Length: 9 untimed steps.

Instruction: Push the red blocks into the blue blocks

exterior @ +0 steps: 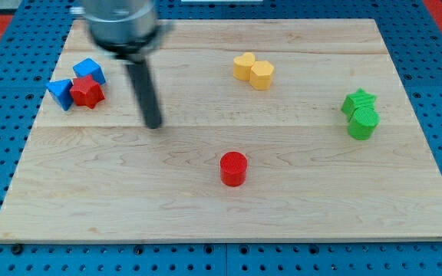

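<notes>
camera view: one frame, wooden counter [206, 207] on a blue pegboard.
end effector: no jaws, just a dark rod; nothing to open, shut or hold. The tip [153, 125] sits on bare wood, touching no block.
red cylinder [233, 168]: stands upright, alone, lower centre; well apart from the blues, to the lower right of the tip.
red star block [87, 92]: at the view's upper left, already touching both blues, so judged done.
blue blocks: blue cube [90, 69] just above the star, blue triangular block [60, 93] on its left.
tip vs blocks: between the blue/red cluster and the red cylinder, nearer the cluster.
handling (judgement): cylinder looks small, rigid, light; prob. slides easily on smooth wood. Round wall means an off-centre push lets it slip sideways off the rod.
contact spot (judgement): no grasp possible; press its lower-right side, centred, on the line toward the blues.
next (judgement): tip must loop round behind the cylinder first.
risk: overshoot could scatter the cluster.
others: yellow pair [253, 70] top centre, green pair [360, 113] at right; both clear of the likely path.
</notes>
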Tool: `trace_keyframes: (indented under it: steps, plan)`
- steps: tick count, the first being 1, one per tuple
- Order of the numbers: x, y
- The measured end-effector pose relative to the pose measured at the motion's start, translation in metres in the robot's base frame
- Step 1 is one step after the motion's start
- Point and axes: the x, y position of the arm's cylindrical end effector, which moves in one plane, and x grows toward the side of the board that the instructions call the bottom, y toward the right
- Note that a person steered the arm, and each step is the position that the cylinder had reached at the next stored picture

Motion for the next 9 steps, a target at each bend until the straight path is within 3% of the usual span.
trace_keyframes:
  steps: [1, 2, 3, 4, 5, 6, 7, 9]
  plan:
    - [0.029, 0.113]
    - [0.103, 0.142]
    - [0.105, 0.063]
    - [0.06, -0.024]
    - [0.077, 0.001]
    - [0.1, 0.097]
    - [0.061, 0.078]
    - [0.012, -0.116]
